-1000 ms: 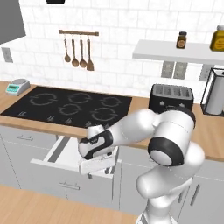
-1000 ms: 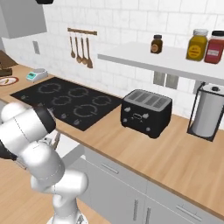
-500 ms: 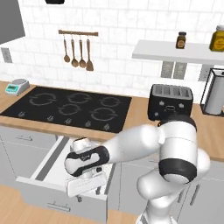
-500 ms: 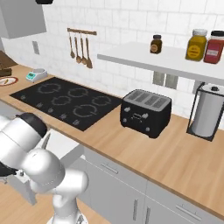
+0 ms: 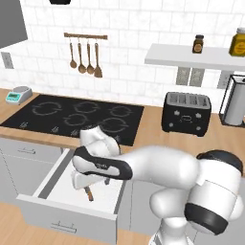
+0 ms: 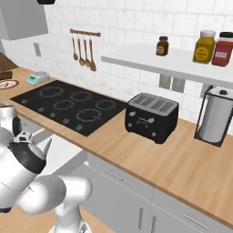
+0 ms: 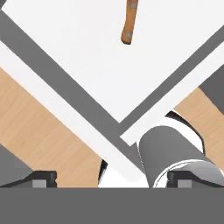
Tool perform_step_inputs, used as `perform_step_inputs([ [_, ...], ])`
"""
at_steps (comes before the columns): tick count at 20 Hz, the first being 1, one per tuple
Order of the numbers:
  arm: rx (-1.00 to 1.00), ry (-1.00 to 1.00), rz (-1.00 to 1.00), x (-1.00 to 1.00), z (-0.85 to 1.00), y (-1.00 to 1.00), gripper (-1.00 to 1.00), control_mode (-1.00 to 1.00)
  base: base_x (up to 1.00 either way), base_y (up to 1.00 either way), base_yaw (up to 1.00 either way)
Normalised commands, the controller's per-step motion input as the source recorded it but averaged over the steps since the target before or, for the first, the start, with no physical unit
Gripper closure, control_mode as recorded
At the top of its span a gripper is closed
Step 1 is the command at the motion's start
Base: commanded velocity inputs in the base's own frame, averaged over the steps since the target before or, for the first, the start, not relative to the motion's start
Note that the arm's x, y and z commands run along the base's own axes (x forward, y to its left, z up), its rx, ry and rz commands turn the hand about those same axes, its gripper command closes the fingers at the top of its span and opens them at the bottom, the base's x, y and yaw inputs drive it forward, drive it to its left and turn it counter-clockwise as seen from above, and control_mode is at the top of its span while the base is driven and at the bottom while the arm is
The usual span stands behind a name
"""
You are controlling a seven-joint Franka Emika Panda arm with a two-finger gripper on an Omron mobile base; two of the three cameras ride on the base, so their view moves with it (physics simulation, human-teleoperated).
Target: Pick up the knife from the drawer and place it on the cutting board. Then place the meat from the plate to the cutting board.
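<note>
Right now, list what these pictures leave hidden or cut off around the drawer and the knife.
- Knife: hand view's top edge cuts off the blade; left base view shows only its handle below the hand.
- Drawer: the arm covers the middle of its inside in left base view, and most of it in right base view.
- Gripper: fingertips barely rise above the hand view's bottom.

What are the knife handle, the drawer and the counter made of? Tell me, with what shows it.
Knife handle: looks like brown wood with a smooth finish, showing two pale rivets.
Drawer: flat matte white inside, grey front; probably painted board, unclear.
Counter: light wood look, with faint grain lines.
</note>
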Motion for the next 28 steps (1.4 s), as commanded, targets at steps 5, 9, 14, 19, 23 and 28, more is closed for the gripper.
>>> perform_step_inputs([
  [5, -0.03, -0.04, -0.09, 0.89, -0.45, 0.04, -1.00, -1.00, 0.00, 0.00, 0.00],
  [9, 0.00, 0.00, -0.09, 0.59, -0.87, 0.17, -1.00, -1.00, 0.00, 0.00, 0.00],
  [14, 0.00, 0.00, -0.04, 0.36, -0.58, 0.37, -1.00, -1.00, 0.00, 0.00, 0.00],
  [19, -0.03, 0.00, 0.00, 0.21, -0.62, 0.28, -1.00, -1.00, 0.00, 0.00, 0.00],
  [23, -0.04, -0.03, 0.00, 0.30, -0.31, 0.00, -1.00, -1.00, 0.00, 0.00, 0.00],
  [28, -0.01, -0.04, -0.01, 0.29, -0.04, 0.00, -1.00, -1.00, 0.00, 0.00, 0.00],
])
